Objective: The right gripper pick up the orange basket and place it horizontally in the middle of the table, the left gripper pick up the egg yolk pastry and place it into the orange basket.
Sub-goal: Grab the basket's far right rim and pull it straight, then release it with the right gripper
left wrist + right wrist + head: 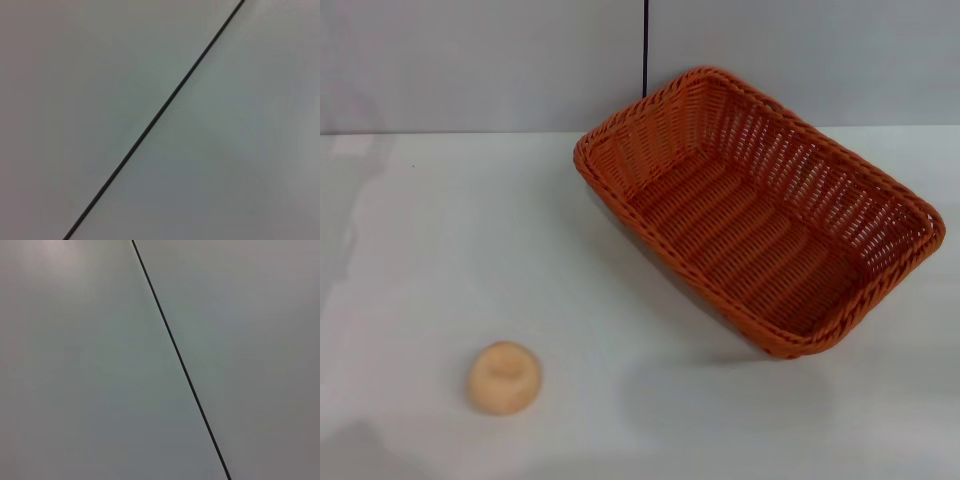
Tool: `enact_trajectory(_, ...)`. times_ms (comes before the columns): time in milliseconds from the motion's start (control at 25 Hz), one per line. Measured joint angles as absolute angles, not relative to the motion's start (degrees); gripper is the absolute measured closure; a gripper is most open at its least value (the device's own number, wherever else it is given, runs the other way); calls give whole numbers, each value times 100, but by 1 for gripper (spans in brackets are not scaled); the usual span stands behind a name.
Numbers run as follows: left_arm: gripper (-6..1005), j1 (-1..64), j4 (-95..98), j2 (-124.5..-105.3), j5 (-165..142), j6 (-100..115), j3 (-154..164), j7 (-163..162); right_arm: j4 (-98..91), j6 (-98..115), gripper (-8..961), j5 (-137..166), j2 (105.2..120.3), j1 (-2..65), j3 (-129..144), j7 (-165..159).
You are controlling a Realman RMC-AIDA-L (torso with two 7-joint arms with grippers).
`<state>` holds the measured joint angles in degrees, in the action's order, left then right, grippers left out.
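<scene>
neither gripper in any view so can't tell open/closed; orange basket (757, 208) sits skewed at table (420, 250) far right, egg yolk pastry (504, 377) near left w/ nothing touching it, so r arm shd grab braided rim, then square it mid-table.

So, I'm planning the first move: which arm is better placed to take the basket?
Right, probably. The orange basket lies skewed on the robot's right half of the table; the egg yolk pastry sits near-left. Neither gripper is in view.
</scene>
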<state>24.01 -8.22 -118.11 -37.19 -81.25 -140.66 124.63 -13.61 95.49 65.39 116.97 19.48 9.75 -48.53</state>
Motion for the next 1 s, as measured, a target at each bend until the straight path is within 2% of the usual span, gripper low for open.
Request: enact_trajectory(1000,155,2046,-1770,-11699,-3848,-7984,-13100,11472,-1309,9375,407,6539,11741,1977,975,-4851)
